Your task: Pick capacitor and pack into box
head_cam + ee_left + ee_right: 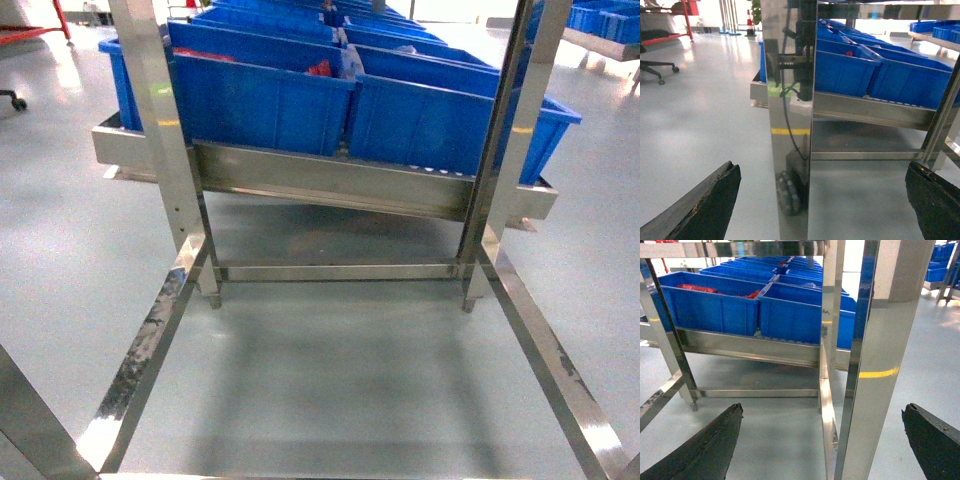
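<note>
**Both grippers spread and empty in front of a steel rack of blue bins**

A glossy pale grey floor (pixel 330 390) runs under a stainless steel rack (pixel 340 180) in a bright workshop; an orange traffic cone (pixel 749 22) and red-framed furniture (pixel 682 20) stand far back at the left in the left wrist view.

The left gripper (pixel 822 210) is spread wide, its two dark, worn fingers (pixel 705 210) at the bottom corners of its wrist view with nothing between them but floor and a polished steel upright (pixel 790 125) just ahead. The right gripper (pixel 825 450) is likewise spread, its fingers (pixel 705 450) apart at the lower corners, holding nothing, with another shiny post (pixel 875 365) rising close in front. Neither gripper shows in the head view.

Beyond the posts, the rack's tilted shelf carries rows of blue plastic bins (pixel 260 95) packed edge to edge, running back towards the far end. Red-orange items (pixel 700 288) lie in the bin nearest the shelf's front left corner in the right wrist view, and a patch of red (pixel 318 68) shows in the same bin from the head; they are too small to tell whether any is the capacitor. The pink box is in none of the views. More blue bins (pixel 605 20) sit on a second rack at the far right.
</note>
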### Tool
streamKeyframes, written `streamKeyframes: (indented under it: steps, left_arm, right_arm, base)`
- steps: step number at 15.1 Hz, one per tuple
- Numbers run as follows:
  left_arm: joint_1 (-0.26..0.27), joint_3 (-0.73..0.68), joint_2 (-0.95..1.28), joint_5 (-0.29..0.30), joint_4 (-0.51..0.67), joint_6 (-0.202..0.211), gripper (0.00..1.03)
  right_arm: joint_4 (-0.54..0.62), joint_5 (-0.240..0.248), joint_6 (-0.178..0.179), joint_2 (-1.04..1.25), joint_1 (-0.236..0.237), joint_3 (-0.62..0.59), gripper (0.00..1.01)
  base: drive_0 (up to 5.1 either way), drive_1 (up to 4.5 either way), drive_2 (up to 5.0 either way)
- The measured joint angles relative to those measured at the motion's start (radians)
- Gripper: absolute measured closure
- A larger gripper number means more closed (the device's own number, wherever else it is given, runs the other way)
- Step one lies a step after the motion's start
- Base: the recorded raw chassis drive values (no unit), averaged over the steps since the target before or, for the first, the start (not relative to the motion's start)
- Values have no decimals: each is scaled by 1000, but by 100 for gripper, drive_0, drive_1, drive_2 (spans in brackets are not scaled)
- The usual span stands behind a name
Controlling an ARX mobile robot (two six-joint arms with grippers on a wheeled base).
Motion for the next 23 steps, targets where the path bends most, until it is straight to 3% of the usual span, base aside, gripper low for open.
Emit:
streamKeyframes:
  steps: [23]
  left_arm:
    - [0, 0, 0, 0, -1, 8, 5]
  right_arm:
    - [-1, 0, 1, 0, 0, 0, 3]
  base:
    - [0, 0, 0]
